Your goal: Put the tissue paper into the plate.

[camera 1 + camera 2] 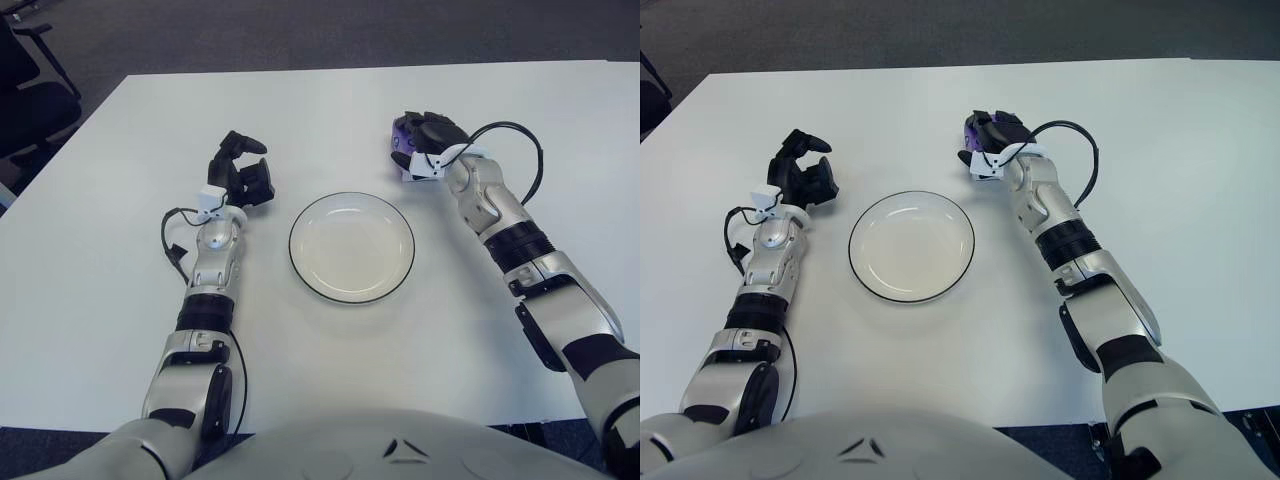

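The right hand [428, 140] covers the purple tissue paper pack [403, 152], fingers curled around it, at the far right of the plate [351, 247] on the white bench [120, 300]. The plate holds nothing. The left hand [243, 172] shows left of the plate, fingers loosely curled, holding nothing.

Both arms are silver-grey shells with black joint bands; the left hand [243, 172] and right hand [432, 136] have black fingers on white wrist brackets; black cables loop beside each wrist; the torso is pale grey.
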Available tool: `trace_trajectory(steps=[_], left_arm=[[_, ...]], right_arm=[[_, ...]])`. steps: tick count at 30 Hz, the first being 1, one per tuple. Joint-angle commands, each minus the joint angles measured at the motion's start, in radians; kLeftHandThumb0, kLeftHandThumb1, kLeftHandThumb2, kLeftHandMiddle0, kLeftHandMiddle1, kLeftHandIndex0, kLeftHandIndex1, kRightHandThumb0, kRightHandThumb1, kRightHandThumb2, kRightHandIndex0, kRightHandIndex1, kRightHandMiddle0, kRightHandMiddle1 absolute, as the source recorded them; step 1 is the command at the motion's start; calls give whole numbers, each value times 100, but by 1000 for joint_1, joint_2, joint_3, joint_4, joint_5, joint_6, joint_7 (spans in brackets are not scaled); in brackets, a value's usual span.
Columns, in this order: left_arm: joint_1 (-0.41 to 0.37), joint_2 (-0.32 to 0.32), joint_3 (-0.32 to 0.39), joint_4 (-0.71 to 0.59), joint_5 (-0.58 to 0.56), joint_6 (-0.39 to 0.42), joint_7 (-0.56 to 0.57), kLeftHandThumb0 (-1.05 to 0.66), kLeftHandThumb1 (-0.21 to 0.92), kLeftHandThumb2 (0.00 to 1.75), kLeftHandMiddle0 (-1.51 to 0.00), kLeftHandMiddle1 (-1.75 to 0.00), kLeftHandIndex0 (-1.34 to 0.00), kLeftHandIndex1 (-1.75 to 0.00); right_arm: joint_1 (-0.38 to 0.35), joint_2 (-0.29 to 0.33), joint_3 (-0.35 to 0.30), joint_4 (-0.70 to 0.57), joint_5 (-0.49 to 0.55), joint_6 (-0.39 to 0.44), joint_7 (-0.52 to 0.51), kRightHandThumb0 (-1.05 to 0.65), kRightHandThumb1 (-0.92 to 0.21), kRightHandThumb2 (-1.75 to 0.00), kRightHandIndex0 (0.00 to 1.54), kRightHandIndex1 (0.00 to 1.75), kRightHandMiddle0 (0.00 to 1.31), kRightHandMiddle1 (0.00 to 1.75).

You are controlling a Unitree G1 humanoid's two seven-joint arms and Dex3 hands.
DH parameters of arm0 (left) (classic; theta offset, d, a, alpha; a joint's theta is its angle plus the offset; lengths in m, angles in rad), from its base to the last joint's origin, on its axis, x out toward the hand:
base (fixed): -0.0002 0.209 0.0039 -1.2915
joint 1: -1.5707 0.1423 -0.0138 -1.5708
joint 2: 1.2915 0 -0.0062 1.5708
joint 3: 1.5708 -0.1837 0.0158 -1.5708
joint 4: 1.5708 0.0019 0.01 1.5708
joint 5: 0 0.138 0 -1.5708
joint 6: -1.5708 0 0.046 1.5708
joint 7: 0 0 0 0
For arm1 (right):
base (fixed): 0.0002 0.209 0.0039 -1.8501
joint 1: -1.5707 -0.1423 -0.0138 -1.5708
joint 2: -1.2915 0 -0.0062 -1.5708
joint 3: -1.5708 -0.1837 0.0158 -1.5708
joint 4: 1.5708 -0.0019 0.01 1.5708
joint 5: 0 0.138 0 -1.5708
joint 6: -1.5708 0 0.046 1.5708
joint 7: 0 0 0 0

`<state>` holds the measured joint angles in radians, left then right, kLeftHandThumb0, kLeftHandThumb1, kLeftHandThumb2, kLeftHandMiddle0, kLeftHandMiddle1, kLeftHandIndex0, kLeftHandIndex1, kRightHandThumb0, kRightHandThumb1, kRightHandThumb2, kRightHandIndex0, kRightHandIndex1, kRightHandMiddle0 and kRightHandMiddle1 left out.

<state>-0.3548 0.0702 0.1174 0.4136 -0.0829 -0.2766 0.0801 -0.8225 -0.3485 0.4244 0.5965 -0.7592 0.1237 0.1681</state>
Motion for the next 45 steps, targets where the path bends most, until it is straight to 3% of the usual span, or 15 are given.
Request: trace_trajectory(steps=[1,17,22,26,27,29,31,33,35,39,45], left_arm=[[185,-83,-14,90,10,-25,20,-47,34,129,-130,-175,-59,-175],[195,-99,-7,76,11,-50,32,-47,34,128,-130,-175,-59,-175],[195,-100,-6,77,13,-58,32,-47,35,128,-130,-175,-59,-175],[196,-100,-4,75,16,-61,36,-47,35,128,-130,-175,-59,-175],[197,-101,-4,74,17,-63,37,-47,35,128,-130,-175,-59,-175],[198,-101,-5,73,18,-65,38,-47,35,128,-130,-175,-59,-175],[198,-101,-5,72,17,-69,37,-47,35,128,-130,-175,-59,-175],[198,-101,-6,73,17,-74,36,-47,35,128,-130,-175,-59,-175],[198,-100,-6,73,18,-76,37,-47,35,128,-130,-175,-59,-175],[198,-100,-5,74,21,-79,40,-47,35,128,-130,-175,-59,-175],[197,-102,-3,72,20,-84,46,-47,34,128,-130,-175,-59,-175]], right_arm=[[9,30,33,129,10,8,29,-100,-92,-106,0,0,0,64],[-19,35,106,266,-35,38,-7,-95,-92,-107,0,0,0,65],[-8,35,127,259,-56,65,-40,-89,-92,-101,2,1,0,75],[6,42,137,247,-78,103,-92,-79,-92,-85,12,7,0,91],[12,46,139,243,-88,118,-124,-76,-91,-81,12,12,0,95],[18,49,144,240,-98,134,-160,-55,-90,-67,5,64,10,136],[23,51,147,239,-104,142,-193,-46,-89,-62,3,90,16,155],[28,53,146,242,-108,146,-229,-42,-75,-78,1,133,28,166],[31,57,140,255,-105,140,-268,-41,-65,-90,0,154,35,170],[23,63,125,306,-83,108,-345,-11,-49,-112,20,168,50,174],[24,72,94,341,-43,49,-442,-1,-20,-137,63,146,69,175]])
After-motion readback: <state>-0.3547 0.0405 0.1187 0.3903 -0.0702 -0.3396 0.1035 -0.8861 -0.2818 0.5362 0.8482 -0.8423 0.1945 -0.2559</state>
